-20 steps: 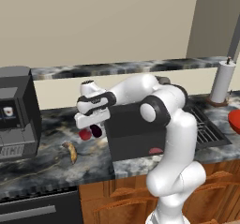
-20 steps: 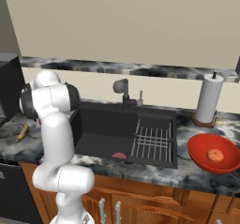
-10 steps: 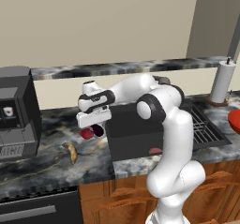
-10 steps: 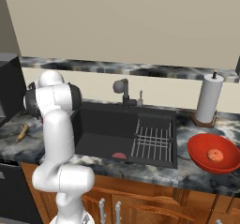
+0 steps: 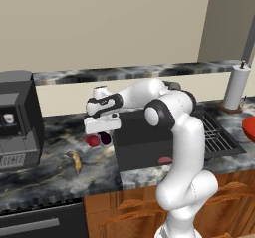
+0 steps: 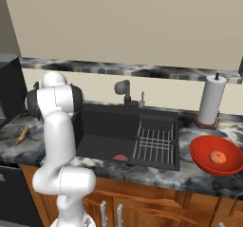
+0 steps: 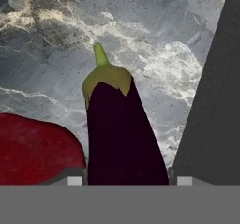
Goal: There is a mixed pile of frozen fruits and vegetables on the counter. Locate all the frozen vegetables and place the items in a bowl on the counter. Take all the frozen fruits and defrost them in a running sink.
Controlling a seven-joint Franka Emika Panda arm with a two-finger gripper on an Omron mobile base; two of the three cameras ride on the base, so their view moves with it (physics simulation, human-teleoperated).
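My gripper point(image 5: 103, 134) points down at the counter point(image 5: 45, 170) just left of the sink point(image 5: 144, 147). In the hand view the gripper point(image 7: 126, 180) has the dark purple aubergine point(image 7: 119, 134) between its fingertips point(image 7: 75, 179), which press against both of its sides. The aubergine point(image 5: 106, 138) still rests on the stone. The red round fruit point(image 7: 37, 150) lies right beside it, to the left point(image 5: 92, 141). The banana point(image 5: 75, 161) lies nearer the front edge point(image 6: 23, 134). The red-orange bowl point(image 6: 199, 150) at the far right holds the orange-red round piece point(image 6: 218, 156).
A black coffee machine point(image 5: 17, 120) stands left of the pile. The sink's dark wall point(image 7: 211, 101) is close to the gripper's right. A flat pinkish-red thing point(image 6: 120, 157) lies in the basin near a wire rack point(image 6: 154, 140). The tap point(image 6: 124, 90) and a paper towel roll point(image 6: 210, 100) stand behind.
The jaws have narrowed onto the aubergine. The hand has shifted slightly right over the pile; so has the red fruit, but the banana has not moved.
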